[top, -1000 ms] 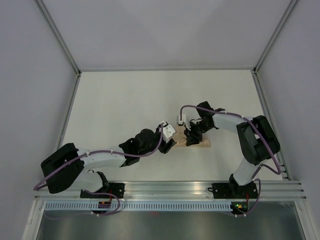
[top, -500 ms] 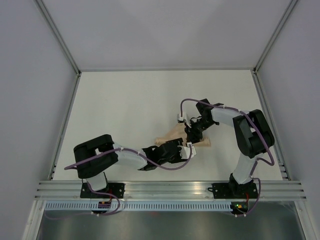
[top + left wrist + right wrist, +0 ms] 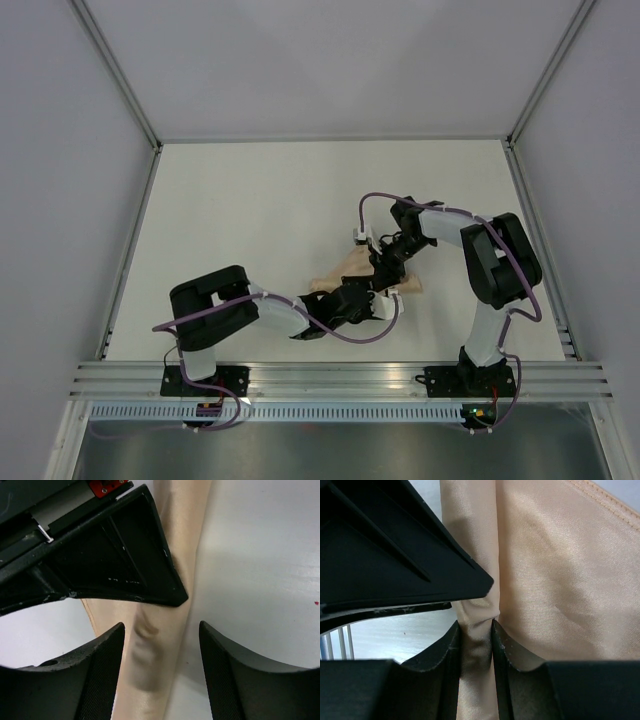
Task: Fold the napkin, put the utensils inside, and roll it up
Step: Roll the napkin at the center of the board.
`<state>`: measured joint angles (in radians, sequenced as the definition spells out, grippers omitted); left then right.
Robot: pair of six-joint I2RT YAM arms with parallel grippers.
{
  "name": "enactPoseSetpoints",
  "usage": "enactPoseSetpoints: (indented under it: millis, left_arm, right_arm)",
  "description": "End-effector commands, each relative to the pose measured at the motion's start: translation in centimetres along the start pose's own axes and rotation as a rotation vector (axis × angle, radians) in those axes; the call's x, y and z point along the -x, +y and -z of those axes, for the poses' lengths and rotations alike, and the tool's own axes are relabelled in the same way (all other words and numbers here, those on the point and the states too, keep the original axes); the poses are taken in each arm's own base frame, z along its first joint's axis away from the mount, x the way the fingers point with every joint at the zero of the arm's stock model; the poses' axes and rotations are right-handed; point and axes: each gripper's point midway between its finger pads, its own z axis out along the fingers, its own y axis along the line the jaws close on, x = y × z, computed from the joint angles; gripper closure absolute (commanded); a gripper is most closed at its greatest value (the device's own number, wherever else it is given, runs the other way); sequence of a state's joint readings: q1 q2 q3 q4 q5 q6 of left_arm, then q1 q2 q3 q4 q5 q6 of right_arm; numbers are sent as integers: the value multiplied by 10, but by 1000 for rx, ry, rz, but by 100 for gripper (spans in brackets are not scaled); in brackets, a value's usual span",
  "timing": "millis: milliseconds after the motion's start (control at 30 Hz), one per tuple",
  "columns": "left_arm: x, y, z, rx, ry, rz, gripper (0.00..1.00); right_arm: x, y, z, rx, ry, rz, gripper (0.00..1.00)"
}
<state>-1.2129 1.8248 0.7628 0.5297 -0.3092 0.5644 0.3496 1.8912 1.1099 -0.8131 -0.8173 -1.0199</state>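
The peach napkin point(image 3: 335, 275) lies folded near the table's middle, with one edge rolled into a narrow tube point(image 3: 150, 680). My right gripper point(image 3: 474, 630) is shut on that rolled part, its jaws pinching the cloth point(image 3: 560, 580) between them. My left gripper point(image 3: 160, 630) is open and straddles the same roll just beside the right gripper's black finger point(image 3: 125, 555); its pads stand apart from the cloth. In the top view the left gripper point(image 3: 378, 300) and right gripper point(image 3: 385, 270) meet over the napkin. The utensils are hidden.
The white table point(image 3: 250, 210) is bordered by metal rails at the left point(image 3: 135, 250) and right point(image 3: 535, 240) and by a slotted rail along the near edge point(image 3: 340, 375). Purple cables loop off both arms.
My left arm has swung from the napkin's left end round to its near side, and its gripper has come up against the right gripper and opened wider. The right gripper keeps its pinch.
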Motion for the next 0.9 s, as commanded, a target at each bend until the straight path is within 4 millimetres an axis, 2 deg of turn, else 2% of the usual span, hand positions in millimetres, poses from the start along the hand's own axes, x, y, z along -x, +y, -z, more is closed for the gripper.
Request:
enactPoseSetpoints:
  millis: [0, 100, 233, 500, 567, 600, 700, 867]
  left_arm:
    - [-21, -14, -5, -47, 75, -86, 35]
    - [-28, -21, -7, -80, 93, -76, 37]
    - [-35, -35, -9, -139, 115, -54, 49]
    - [-39, -60, -8, -249, 134, 52, 90]
    - [-38, -65, -6, -298, 131, 97, 98]
    - [-37, -68, -6, -312, 129, 123, 98]
    - [-32, -69, -4, -349, 115, 201, 98]
    - [-24, -81, 1, -462, 75, 321, 98]
  right_arm:
    - [-57, 13, -8, 59, 206, -69, 90]
    - [-58, 12, -4, 59, 223, -70, 91]
    - [-58, 10, -1, 60, 229, -79, 91]
    - [-57, 8, 0, 45, 219, -89, 88]
    - [-58, 5, 0, 22, 218, -90, 78]
    - [-58, 6, 0, 10, 215, -87, 68]
    - [-52, 2, 4, -48, 192, -74, 49]
    - [-36, -5, 15, -152, 121, -48, 37]
